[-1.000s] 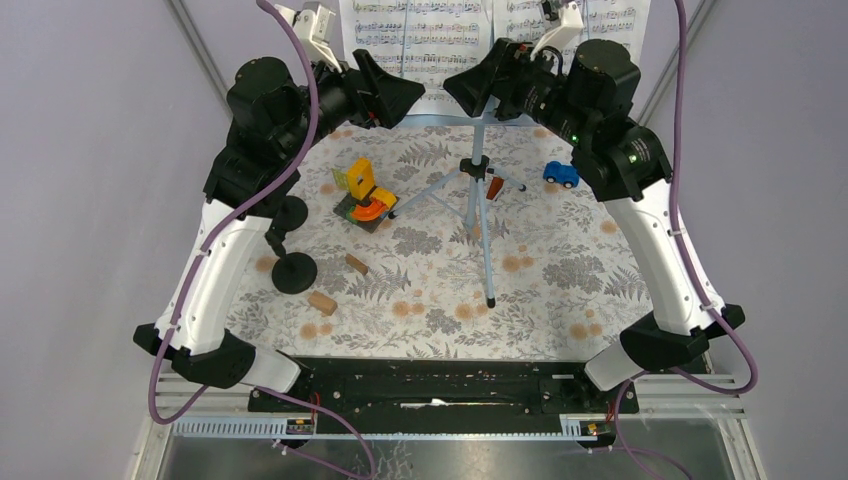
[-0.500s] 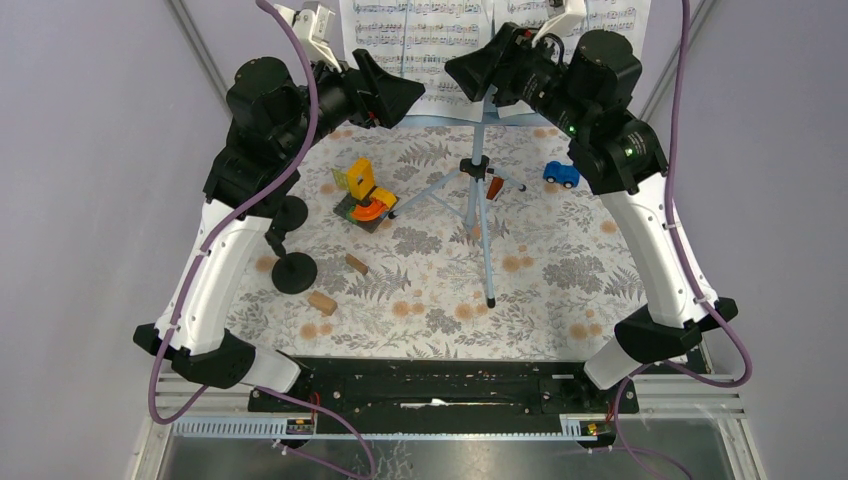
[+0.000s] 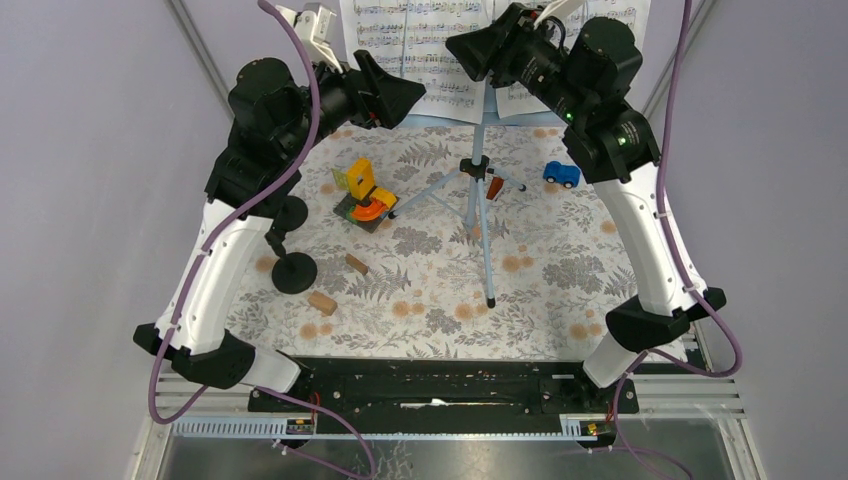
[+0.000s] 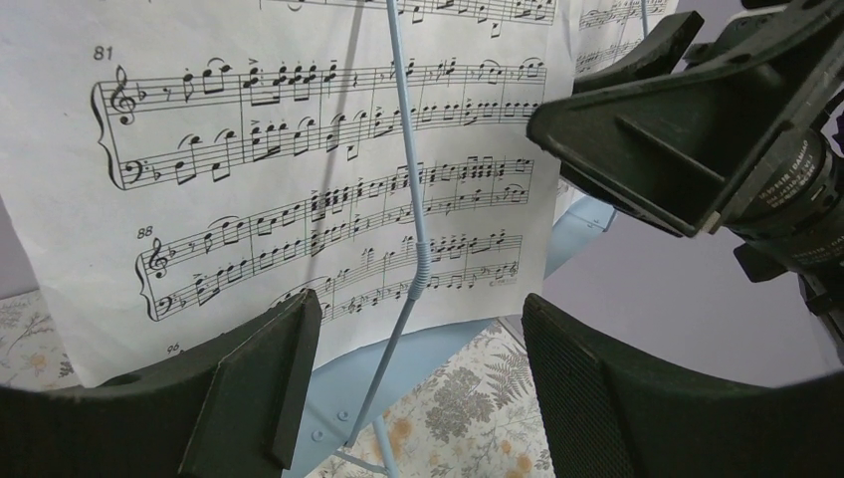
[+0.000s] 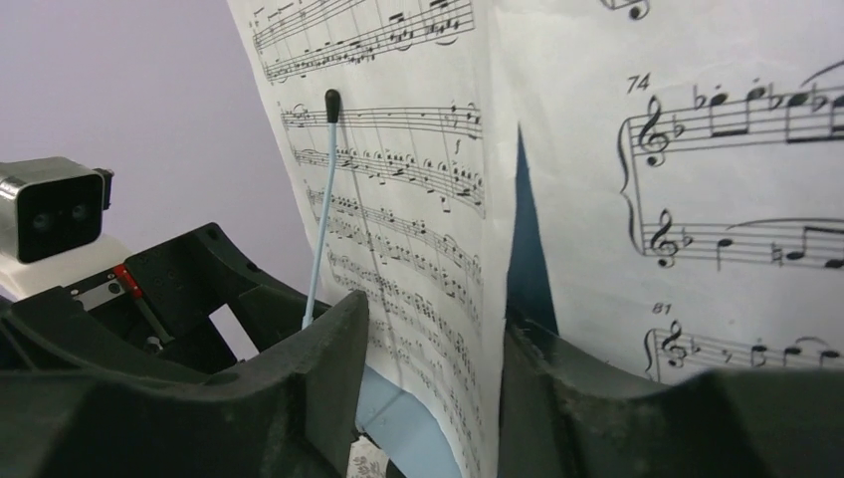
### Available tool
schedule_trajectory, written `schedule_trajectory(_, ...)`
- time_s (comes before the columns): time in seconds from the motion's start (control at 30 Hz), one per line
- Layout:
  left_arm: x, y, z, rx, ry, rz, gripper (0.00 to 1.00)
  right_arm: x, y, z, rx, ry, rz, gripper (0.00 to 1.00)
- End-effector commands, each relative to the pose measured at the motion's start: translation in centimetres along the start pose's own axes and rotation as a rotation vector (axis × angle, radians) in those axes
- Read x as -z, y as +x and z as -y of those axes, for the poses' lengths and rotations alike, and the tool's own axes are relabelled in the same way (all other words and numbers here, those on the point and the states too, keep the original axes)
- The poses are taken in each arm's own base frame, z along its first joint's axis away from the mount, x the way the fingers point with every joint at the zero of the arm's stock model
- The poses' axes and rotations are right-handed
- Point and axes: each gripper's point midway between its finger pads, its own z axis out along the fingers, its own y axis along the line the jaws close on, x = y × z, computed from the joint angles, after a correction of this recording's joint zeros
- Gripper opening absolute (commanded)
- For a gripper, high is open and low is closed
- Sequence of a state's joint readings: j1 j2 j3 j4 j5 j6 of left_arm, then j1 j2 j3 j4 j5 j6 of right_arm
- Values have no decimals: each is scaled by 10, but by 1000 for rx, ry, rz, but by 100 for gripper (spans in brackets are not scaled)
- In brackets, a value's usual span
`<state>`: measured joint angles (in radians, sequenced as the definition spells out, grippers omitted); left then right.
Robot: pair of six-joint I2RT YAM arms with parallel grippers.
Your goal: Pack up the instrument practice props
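My left hand (image 4: pixel 418 334) is wide open and holds nothing; the music pages (image 4: pixel 279 169) hang just in front of it on the stand (image 4: pixel 582 234). My right hand (image 5: pixel 433 344) is open too, with one page edge between its fingers; whether they touch it, I cannot tell.

Left claw (image 4: pixel 418 383) high, fingers spread, right claw (image 5: pixel 430 383) likewise

music rack (image 3: pixel 474 165): 1; pages (image 3: pixel 400 30): 2; mic holders (image 3: pixel 293 272): 2; blocks (image 3: pixel 322 302): 3; car (image 3: pixel 561 174): 1; yellow toy (image 3: pixel 362 190): 1
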<state>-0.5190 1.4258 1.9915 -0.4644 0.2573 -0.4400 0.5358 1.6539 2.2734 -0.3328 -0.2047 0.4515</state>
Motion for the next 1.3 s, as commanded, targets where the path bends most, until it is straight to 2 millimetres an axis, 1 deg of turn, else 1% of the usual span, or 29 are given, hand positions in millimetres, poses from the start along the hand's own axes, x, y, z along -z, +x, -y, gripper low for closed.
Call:
schedule_trajectory(0.0, 11, -21, 16, -34, 45, 72, 79, -2, -23, -13, 4, -70, 63, 47)
schedule_trajectory(0.13, 10, -23, 15, -22, 45, 84, 79, -1, -23, -16, 17, -91, 61, 34)
schedule_trajectory(0.2, 10, -26, 16, -8, 46, 100, 79, 0, -23, -17, 36, -101, 57, 30)
schedule_trajectory(0.3, 10, -33, 20, 13, 59, 132, 81, 3, -23, -21, 65, -123, 55, 25)
schedule_trajectory(0.5, 5, -48, 21, 45, 53, 192, 83, 6, -24, -20, 100, -116, 60, 7)
schedule_trajectory(0.57, 0, -49, 19, 53, 49, 195, 82, 7, -24, -20, 102, -115, 59, 6)
schedule_trajectory(0.83, -18, -52, 15, 53, 53, 200, 67, 9, -22, -22, 100, -128, 52, 6)
schedule_trajectory(0.93, -25, -51, 16, 54, 66, 192, 59, 9, -21, -22, 99, -127, 48, 6)
schedule_trajectory(1.07, -27, -54, 18, 50, 78, 202, 51, 8, -18, -20, 96, -125, 45, 6)
schedule_trajectory(1.2, -27, -58, 20, 48, 90, 220, 40, 8, -17, -20, 93, -127, 42, 5)
schedule_trajectory(1.27, -27, -61, 22, 45, 96, 228, 36, 8, -17, -20, 94, -125, 41, 5)
